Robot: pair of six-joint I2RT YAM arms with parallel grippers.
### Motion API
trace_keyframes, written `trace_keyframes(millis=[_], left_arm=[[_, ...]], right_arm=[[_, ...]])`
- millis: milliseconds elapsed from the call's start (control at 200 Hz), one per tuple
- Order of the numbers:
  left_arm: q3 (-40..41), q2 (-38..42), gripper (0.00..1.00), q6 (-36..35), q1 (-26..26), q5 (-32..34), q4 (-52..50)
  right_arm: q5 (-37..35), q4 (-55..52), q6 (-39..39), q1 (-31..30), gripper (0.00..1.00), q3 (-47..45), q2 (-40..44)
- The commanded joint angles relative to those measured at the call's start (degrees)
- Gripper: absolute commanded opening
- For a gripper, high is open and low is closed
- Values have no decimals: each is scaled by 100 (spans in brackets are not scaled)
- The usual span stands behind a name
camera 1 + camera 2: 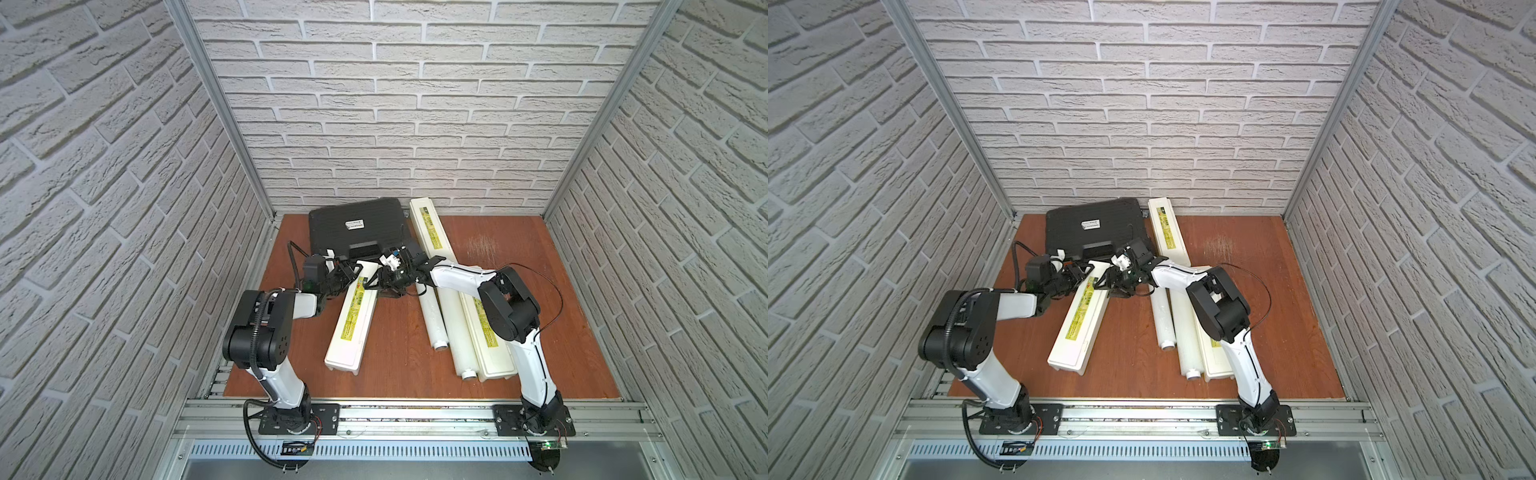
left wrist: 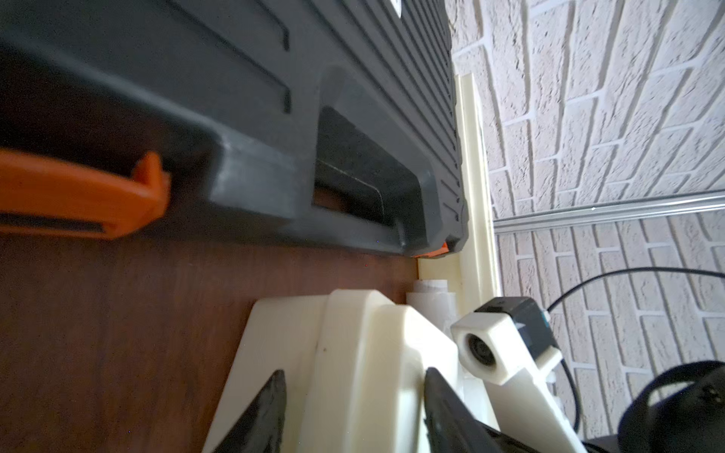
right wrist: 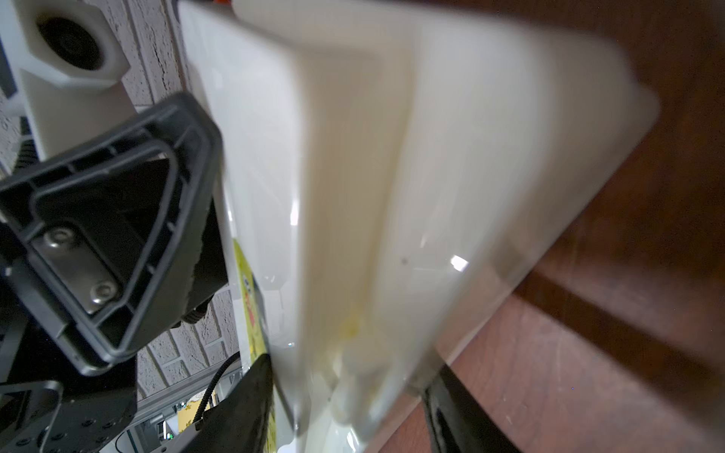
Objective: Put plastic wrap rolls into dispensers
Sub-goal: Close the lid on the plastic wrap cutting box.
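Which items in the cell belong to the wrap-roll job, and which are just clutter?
Job:
dispenser by the left arm
dispenser at the back wall
dispenser under the right arm
centre roll
longer-reaching roll beside that dispenser

Lying about:
black case with orange latches
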State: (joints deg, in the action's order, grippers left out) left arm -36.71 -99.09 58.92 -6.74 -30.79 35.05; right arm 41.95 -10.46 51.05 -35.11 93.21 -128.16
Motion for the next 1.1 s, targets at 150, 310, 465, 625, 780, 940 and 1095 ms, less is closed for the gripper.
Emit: trace_keyframes(millis=[150,310,465,625,780,940,1095], left_arm=[[507,-592,54,480,-620,-191,-1345],[191,-918,50,1225,-872,-14,-757],[-245,-1136,50,1738,-1264,243,-416],[-62,-934,50,1707,-1383,582,-514],[133,-906,49,1781,-1395,768,-422],[-1,-945,48,1659,-1435,937,-647],[-56,-990,48,1584,-1453,951,-727]], right_arm=[[-665,114,-138,-18,53,594,-844],[-266,-487,-430,177,50,1604,-1249],[-163,-1670,-1108,228,50,2583,-1554],[-697,-2389,-1908,255,68,2437,-1114],[-700,-2187,-2309,251,80,1340,-231],[-258,-1458,-2250,119,94,-3,541],[-235,-1310,-2241,-267,100,-529,631]])
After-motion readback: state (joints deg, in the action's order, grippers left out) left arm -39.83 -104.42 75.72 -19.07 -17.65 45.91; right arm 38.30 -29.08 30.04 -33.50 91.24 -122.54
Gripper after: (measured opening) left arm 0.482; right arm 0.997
